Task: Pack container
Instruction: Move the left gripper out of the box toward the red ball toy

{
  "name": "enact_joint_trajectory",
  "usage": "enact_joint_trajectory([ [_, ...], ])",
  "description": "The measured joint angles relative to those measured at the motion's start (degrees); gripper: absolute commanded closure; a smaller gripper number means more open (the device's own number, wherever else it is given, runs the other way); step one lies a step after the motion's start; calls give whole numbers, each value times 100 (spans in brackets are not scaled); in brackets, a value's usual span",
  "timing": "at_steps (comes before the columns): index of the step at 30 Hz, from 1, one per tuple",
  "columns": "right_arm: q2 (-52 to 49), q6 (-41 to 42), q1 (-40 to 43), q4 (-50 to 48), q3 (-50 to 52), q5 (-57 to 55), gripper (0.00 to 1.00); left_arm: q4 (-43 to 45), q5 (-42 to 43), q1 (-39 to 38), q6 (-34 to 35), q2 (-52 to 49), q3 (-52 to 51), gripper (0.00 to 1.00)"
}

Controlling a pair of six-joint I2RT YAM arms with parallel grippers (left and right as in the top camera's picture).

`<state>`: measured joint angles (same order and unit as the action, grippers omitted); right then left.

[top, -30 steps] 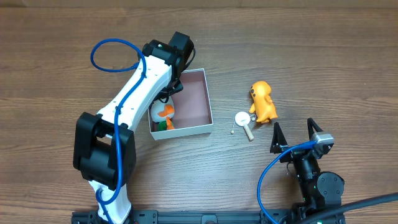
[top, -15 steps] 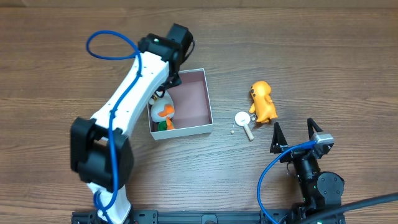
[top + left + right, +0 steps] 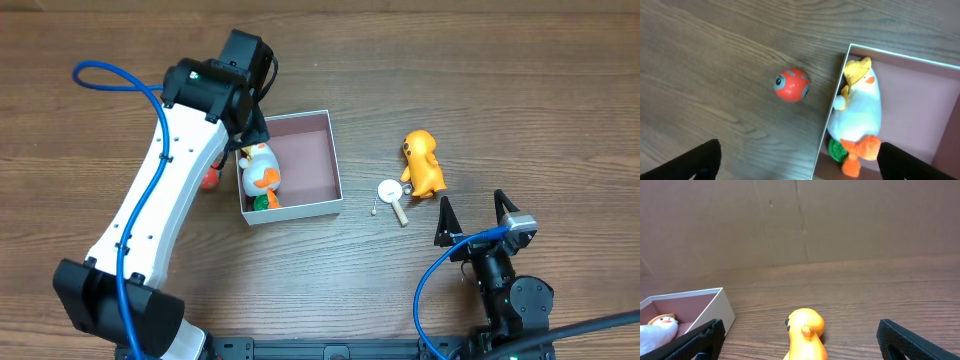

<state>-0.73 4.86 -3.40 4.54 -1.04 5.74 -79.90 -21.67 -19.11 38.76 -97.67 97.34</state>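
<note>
The container [image 3: 312,160], a white-walled box with a pink inside, sits mid-table. A white duck toy [image 3: 262,170] and a small green thing [image 3: 259,201] lie along its left side. My left gripper [image 3: 250,138] is open and empty, above the container's left wall [image 3: 832,125]; the duck [image 3: 860,110] shows in its view. A red ball [image 3: 209,179] lies on the table just left of the container, also in the left wrist view [image 3: 791,84]. My right gripper [image 3: 470,215] is open and empty at the front right. An orange toy [image 3: 423,163] lies beyond it [image 3: 806,330].
A small white round piece with a tan stick [image 3: 391,192] lies between the container and the orange toy. The left arm's white link partly covers the red ball from above. A cardboard wall [image 3: 800,220] stands behind the table. The container's corner shows in the right wrist view [image 3: 715,307].
My left arm has swung left and away from inside the container, uncovering the duck. The red ball now shows beside the box. The right arm has not moved.
</note>
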Motion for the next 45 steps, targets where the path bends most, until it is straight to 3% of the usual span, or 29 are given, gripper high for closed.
enact_joint_trajectory([
  [7,0,0,0,-2,0,2,0,549,308,127,-435,-15,-546,0],
  [20,0,-2,0,0,0,4,0,968,1659,1370,-621,-15,-848,2],
  [29,0,0,0,0,0,2,0,2190,2284,1808,-610,-33,-2380,1],
  [35,0,0,0,-2,0,4,0,2726,2538,1917,-623,-39,-2623,3],
  [45,0,0,0,-2,0,2,0,3220,2844,1749,-1340,-39,-2623,0],
])
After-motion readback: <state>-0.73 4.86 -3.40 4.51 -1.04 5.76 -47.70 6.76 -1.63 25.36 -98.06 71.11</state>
